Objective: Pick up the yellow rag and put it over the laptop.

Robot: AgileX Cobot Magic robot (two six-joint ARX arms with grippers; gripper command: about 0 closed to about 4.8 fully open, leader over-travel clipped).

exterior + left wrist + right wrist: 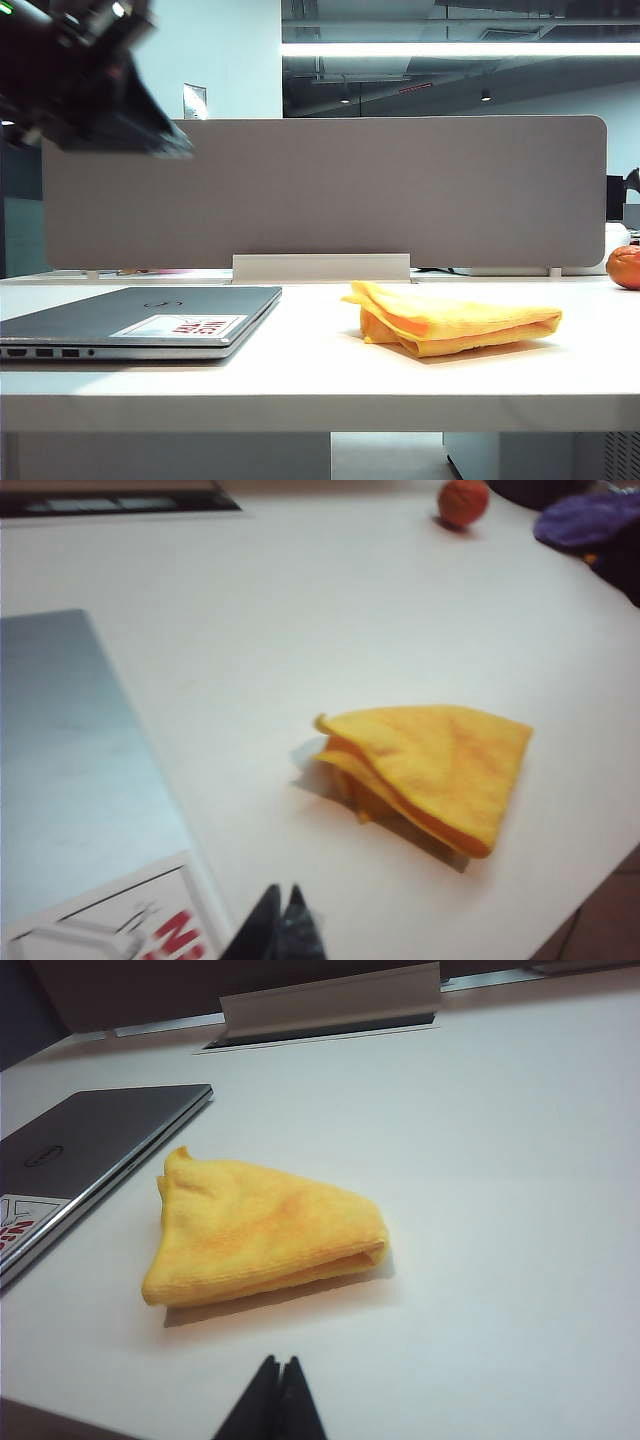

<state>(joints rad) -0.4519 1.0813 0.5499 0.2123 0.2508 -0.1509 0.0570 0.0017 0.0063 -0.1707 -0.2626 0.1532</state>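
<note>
White surface (300, 385) with a grey divider panel (330, 190) behind it, office ceiling lights further back. Laptop (140, 318) sits shut on the left side, white sticker with red lettering on the lid. Yellow rag (455, 318) lies folded flat on the surface to the right of the laptop, apart from it, nothing touching it. Orange fruit (624, 266) at the far right edge, well clear of both.

Left hand (283, 920): fingertips pressed together, nothing between them. It hangs above the near corner of the laptop, rag near and ahead of it; in the exterior view the arm is a dark blur high at upper left. Right hand (279, 1390): fingertips also together, empty, hovering short of the rag.

Progress: basically zero. Rag not grasped, not lifted, laptop lid bare. Remaining, as I read it: open a hand, come down on the rag, pinch it, lift, carry it across, drape it over the lid. Left arm looks like the one set up for it.
</note>
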